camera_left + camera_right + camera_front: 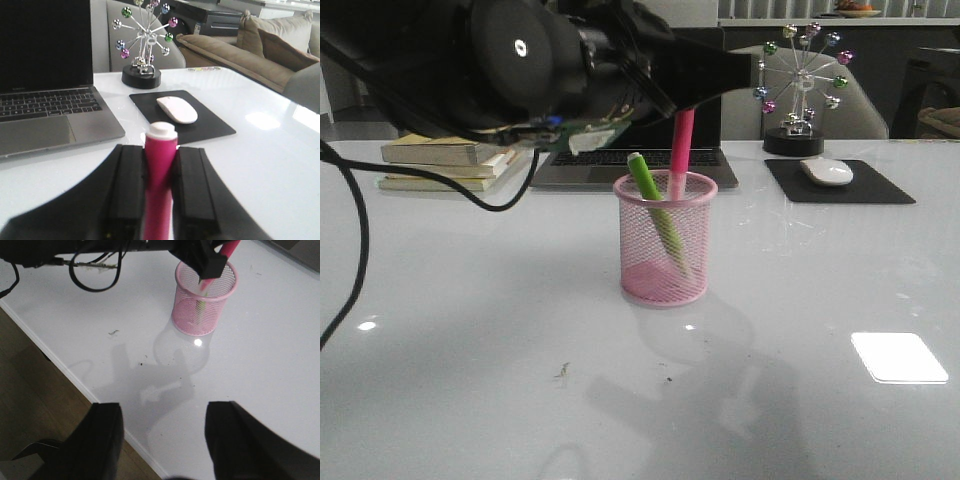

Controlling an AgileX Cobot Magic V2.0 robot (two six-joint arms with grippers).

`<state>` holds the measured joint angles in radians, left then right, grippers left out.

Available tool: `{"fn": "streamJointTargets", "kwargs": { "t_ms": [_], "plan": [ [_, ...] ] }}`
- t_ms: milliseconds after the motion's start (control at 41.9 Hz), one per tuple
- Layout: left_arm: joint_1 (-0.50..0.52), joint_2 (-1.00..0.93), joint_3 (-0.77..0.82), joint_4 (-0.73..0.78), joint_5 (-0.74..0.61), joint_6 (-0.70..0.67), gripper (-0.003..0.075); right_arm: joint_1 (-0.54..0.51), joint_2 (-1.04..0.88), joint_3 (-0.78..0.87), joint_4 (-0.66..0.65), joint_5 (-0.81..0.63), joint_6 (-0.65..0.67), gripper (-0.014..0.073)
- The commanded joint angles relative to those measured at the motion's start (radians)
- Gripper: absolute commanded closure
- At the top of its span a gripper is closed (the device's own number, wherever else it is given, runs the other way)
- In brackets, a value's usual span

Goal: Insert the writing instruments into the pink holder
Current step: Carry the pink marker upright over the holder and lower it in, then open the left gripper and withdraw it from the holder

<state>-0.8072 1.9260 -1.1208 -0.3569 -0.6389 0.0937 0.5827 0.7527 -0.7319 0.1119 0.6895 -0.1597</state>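
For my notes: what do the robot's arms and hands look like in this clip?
Both are matte black. The left arm is bulky, with a round joint housing marked by a small pale dot, a green circuit board under the wrist, and a loose black cable hanging to the table. The left hand and the right hand each have two broad, flat, blocky black fingers.

Before you, the left gripper (682, 100) holds the pink-red marker (681, 140) upright over the pink holder (665, 240), where the lime green marker (655, 210) leans, on the white table (470, 330).
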Motion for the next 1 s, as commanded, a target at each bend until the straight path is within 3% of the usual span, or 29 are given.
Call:
{"fn": "streamJointTargets", "kwargs": {
  "t_ms": [0, 72, 215, 287, 382, 478, 549, 716, 860, 979],
  "plan": [
    [-0.011, -0.036, -0.024, 0.02, -0.093, -0.013, 0.0608, 0.0, -0.008, -0.026, 0.007, -0.074, -0.007, 0.0117],
    [-0.011, -0.034, -0.024, 0.03, -0.093, -0.013, 0.0532, 0.0, -0.008, -0.026, 0.007, -0.074, -0.007, 0.0117],
    [-0.008, -0.041, -0.027, 0.068, -0.072, -0.001, 0.028, 0.0, -0.008, -0.026, 0.008, -0.074, -0.006, 0.0117],
    [-0.005, -0.073, -0.027, 0.084, -0.007, 0.033, 0.0228, 0.0, -0.008, -0.026, 0.008, -0.074, -0.006, 0.0117],
    [0.008, -0.156, -0.028, 0.091, 0.159, 0.101, 0.0231, 0.0, -0.008, -0.026, 0.0, -0.075, -0.006, 0.0117],
    [0.036, -0.278, -0.028, 0.095, 0.415, 0.206, 0.0231, -0.003, -0.008, -0.026, -0.032, -0.075, -0.006, 0.0117],
    [0.074, -0.378, -0.028, 0.1, 0.639, 0.216, 0.0231, -0.014, -0.008, -0.028, -0.044, -0.07, -0.005, 0.0117],
    [0.148, -0.587, -0.028, 0.182, 1.004, 0.216, 0.0231, -0.057, -0.008, -0.029, -0.044, -0.04, 0.005, 0.0117],
    [0.166, -0.736, -0.001, 0.272, 1.176, 0.216, 0.0231, -0.069, -0.019, -0.029, -0.029, -0.028, 0.016, 0.0117],
    [0.166, -0.872, 0.096, 0.317, 1.194, 0.213, 0.0231, -0.069, -0.064, -0.028, 0.002, -0.011, 0.016, 0.0117]
  ]
}}
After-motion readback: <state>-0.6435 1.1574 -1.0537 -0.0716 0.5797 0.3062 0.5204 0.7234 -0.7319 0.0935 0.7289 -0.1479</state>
